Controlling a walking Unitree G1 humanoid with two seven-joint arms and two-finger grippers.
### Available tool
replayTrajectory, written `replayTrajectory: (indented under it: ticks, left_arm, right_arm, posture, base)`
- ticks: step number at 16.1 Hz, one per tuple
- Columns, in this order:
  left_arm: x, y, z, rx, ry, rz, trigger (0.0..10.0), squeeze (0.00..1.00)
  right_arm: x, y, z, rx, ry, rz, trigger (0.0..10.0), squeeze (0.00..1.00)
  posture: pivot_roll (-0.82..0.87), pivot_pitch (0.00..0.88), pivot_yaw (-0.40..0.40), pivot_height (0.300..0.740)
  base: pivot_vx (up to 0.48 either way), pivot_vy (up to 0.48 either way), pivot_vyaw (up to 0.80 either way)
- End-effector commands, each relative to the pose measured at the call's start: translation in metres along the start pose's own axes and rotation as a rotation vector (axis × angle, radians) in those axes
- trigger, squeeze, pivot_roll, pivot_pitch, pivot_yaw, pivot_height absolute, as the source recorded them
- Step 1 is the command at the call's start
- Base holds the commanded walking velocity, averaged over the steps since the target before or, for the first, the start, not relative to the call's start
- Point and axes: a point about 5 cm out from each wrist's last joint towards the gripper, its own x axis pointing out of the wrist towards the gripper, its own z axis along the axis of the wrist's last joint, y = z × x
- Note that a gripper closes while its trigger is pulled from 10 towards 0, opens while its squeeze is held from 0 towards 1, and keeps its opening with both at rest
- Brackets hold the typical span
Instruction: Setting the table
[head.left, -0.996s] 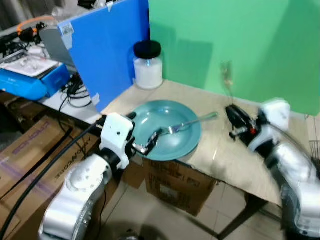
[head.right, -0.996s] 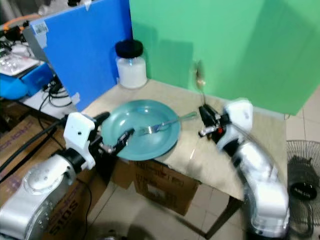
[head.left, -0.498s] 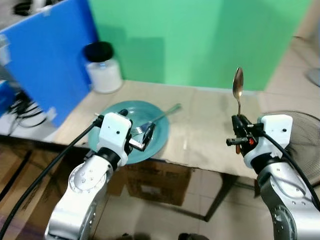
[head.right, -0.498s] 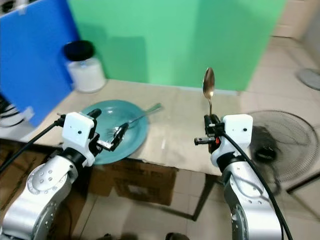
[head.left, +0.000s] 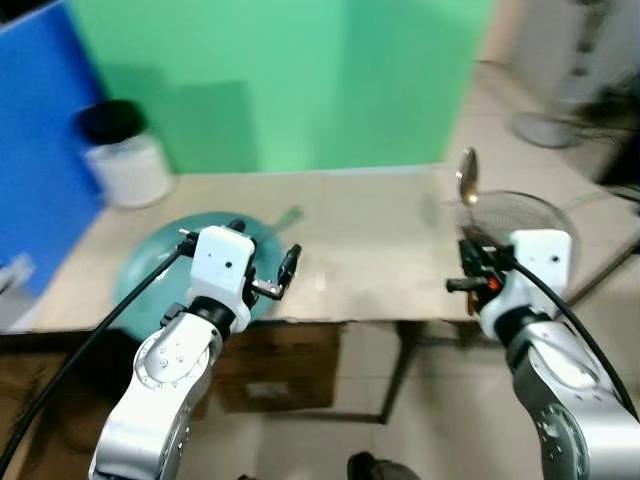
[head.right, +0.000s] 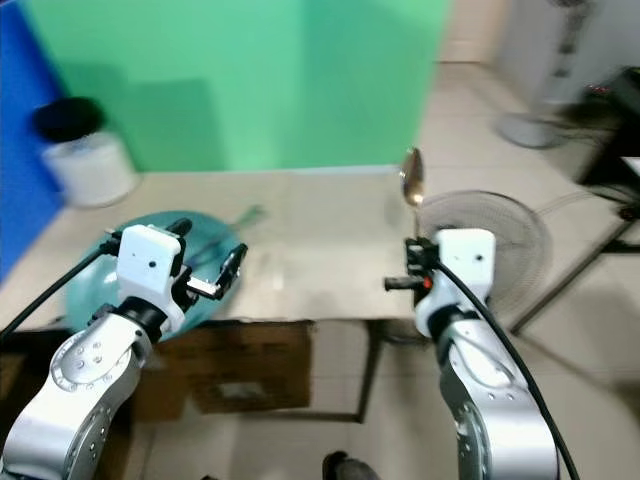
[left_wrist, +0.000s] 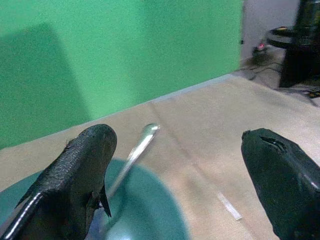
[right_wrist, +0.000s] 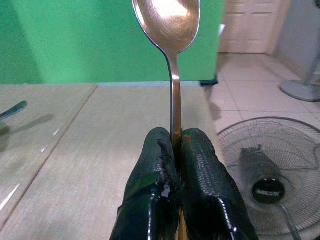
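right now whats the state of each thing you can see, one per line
right gripper: shut on the spoon handle
spoon: held upright, bowl up, above the table
left gripper: open, over the plate, holding nothing
fork: lying tines-down in the plate, handle over the rim
plate: flat on the table near its front edge
jar: upright, black lid on
fan: on the floor, standing upright

No legible text, label, brand, number or sign is found in any view. The cardboard box (head.left: 265, 375) under the tabletop (head.left: 370, 250), lower centre of the left eye view, is too blurred for any print to be read. A pale patch at the left edge of that view cannot be resolved.
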Motion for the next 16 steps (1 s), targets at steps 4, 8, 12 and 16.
replayTrajectory:
  ticks: [4,8,12,16]
  left_arm:
    - [-0.0016,0.0044,-0.002,0.007,0.011,0.039,10.0,0.0]
    - [0.0017,0.0057,-0.0007,0.006,-0.002,0.048,10.0,0.0]
    - [-0.0017,0.0051,-0.0022,-0.003,-0.008,0.057,10.0,0.0]
    - [-0.003,0.0057,-0.0025,-0.014,-0.011,0.057,10.0,0.0]
  right_arm:
    - [-0.0015,0.0001,0.0045,0.012,-0.005,-0.018,10.0,0.0]
    - [0.0003,0.0025,0.0046,0.009,0.005,-0.021,10.0,0.0]
    - [-0.0025,-0.0009,0.0003,0.004,0.047,-0.06,10.0,0.0]
    - [-0.0026,-0.004,-0.0024,-0.009,0.069,-0.092,10.0,0.0]
  posture:
    - [0.1,0.0,0.036,0.74]
    - [0.1,0.0,0.035,0.74]
    - [0.1,0.0,0.031,0.74]
    - [0.1,0.0,0.025,0.74]
  base:
    - [0.0,0.0,-0.8]
    - [0.0,0.0,-0.8]
    - [0.0,0.0,-0.8]
    - [0.0,0.0,-0.8]
